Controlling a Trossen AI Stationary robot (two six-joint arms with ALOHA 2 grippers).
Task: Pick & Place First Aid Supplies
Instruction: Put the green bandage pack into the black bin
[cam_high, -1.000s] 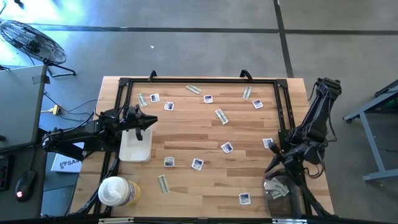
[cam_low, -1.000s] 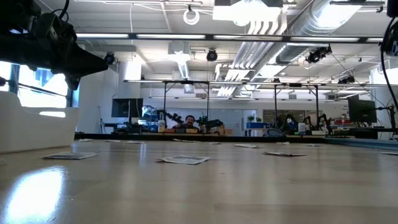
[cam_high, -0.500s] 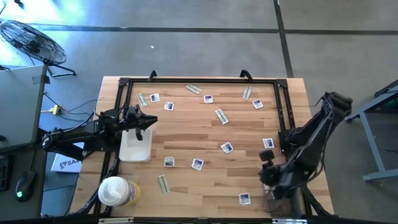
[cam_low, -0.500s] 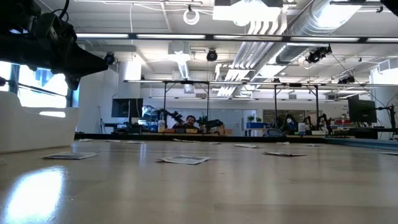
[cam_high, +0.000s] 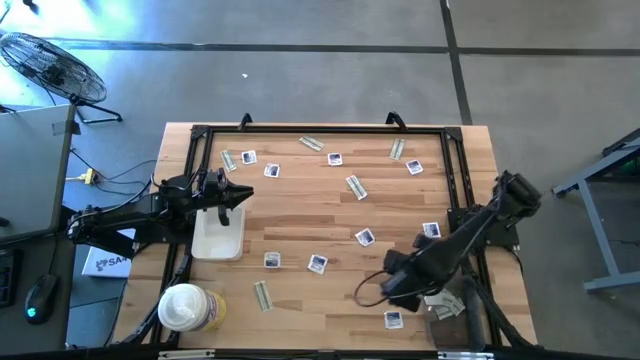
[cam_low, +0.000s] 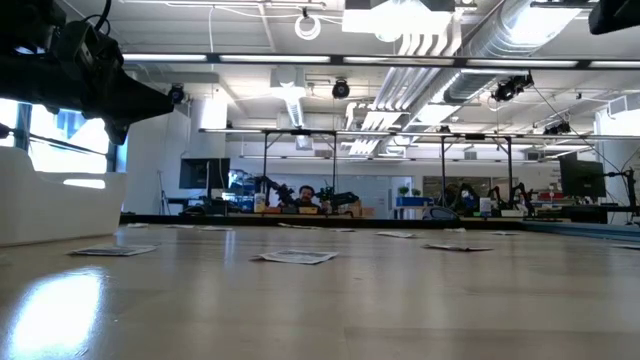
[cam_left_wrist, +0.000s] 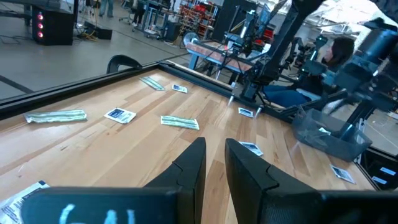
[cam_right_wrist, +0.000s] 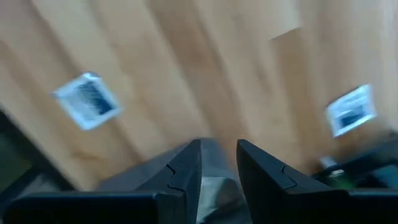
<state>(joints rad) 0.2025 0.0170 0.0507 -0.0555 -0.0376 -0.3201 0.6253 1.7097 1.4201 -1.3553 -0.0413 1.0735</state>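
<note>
Packets (cam_high: 318, 263) lie scattered across the table (cam_high: 300, 210). Right claw (cam_high: 413, 274), narrowly parted and empty, hovers beside a near-right square packet (cam_high: 393, 319); it should centre over it, then descend flat. Left claw (cam_high: 236, 192), slightly parted and empty, waits above the tray (cam_high: 215, 245).

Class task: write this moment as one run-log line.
left hand: over white tray | right hand: above table, near square packet | other packets: scattered on table
</note>
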